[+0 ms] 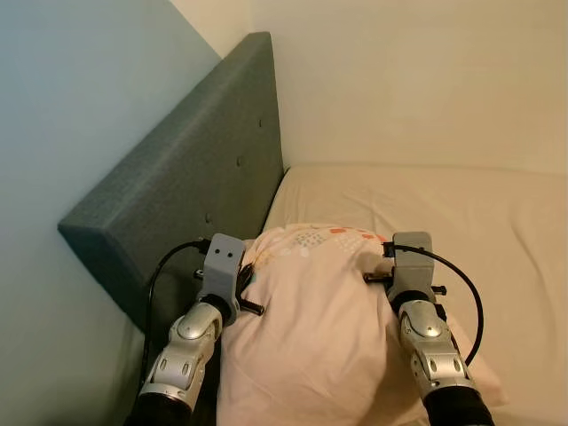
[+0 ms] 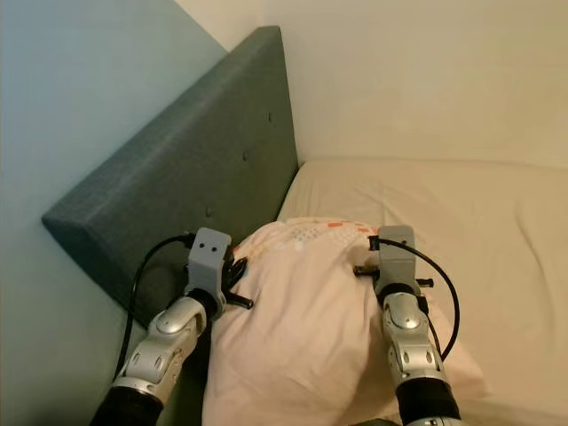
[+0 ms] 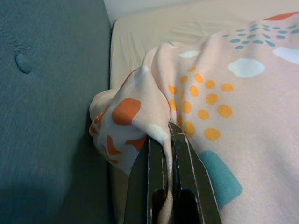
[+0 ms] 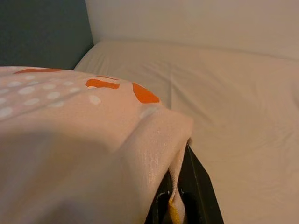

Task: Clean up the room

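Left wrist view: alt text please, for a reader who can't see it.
The left gripper pinches a corner of a pink pillow printed with orange, white and teal spots, its black fingers shut on the fabric. Beside it stand a grey-green headboard and a cream mattress.

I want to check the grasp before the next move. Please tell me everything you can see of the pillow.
The pillow is soft and plump, in a pale pink fabric case printed with orange, white and teal spots and patches. It sits over the cream mattress, beside the dark grey headboard. The left gripper pinches one bunched corner; the right gripper is shut on the opposite edge.
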Tool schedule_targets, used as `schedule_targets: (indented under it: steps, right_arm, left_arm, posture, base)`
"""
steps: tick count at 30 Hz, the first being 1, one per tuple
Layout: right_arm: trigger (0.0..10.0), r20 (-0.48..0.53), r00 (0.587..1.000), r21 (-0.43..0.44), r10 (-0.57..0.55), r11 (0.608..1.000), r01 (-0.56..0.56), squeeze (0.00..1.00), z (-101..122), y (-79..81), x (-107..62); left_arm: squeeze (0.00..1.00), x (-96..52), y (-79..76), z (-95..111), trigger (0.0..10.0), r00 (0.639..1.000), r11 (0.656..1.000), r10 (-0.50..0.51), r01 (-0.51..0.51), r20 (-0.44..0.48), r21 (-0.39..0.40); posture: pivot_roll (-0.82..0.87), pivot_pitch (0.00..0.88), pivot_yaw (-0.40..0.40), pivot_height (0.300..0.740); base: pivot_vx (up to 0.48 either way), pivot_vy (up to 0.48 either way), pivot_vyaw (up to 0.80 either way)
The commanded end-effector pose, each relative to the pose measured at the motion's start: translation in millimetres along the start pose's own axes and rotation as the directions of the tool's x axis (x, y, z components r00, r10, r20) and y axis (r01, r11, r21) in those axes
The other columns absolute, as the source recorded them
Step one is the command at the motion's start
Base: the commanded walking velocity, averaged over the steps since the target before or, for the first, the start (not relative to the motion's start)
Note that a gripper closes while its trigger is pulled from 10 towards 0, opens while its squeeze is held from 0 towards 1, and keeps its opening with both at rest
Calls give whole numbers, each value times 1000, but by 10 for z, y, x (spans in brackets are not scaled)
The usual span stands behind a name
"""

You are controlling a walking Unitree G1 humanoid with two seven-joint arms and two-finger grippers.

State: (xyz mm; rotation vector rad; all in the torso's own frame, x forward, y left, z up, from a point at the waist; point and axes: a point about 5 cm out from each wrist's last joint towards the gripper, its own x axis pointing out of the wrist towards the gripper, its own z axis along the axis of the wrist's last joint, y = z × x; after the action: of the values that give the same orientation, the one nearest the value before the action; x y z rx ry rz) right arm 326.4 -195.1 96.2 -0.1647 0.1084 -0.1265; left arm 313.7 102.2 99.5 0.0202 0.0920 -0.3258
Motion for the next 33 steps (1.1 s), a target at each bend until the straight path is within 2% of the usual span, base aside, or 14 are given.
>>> schedule_targets:
  steps: [1, 29, 33]
  right_arm:
    - [10000, 38, 999, 7, 37, 999, -38, 0, 91, 109, 0]
    - [10000, 41, 996, 18, 73, 997, -74, 0, 96, 157, -5]
    - [10000, 42, 994, -11, 104, 995, -104, 0, 95, 185, -16]
  left_arm:
    - [0, -6, -40, 79, 10000, 999, 1000, -13, 14, 42, -3]
    - [0, -59, 5, 75, 10000, 998, 1000, 9, -10, 54, 16]
    - [0, -62, 6, 77, 10000, 998, 1000, 11, -13, 55, 25]
  posture:
    - [-102, 80, 87, 739]
    - [-91, 83, 77, 739]
    - [-93, 86, 81, 739]
  base:
    - [262, 0, 0]
    - [0, 0, 0]
    - [0, 0, 0]
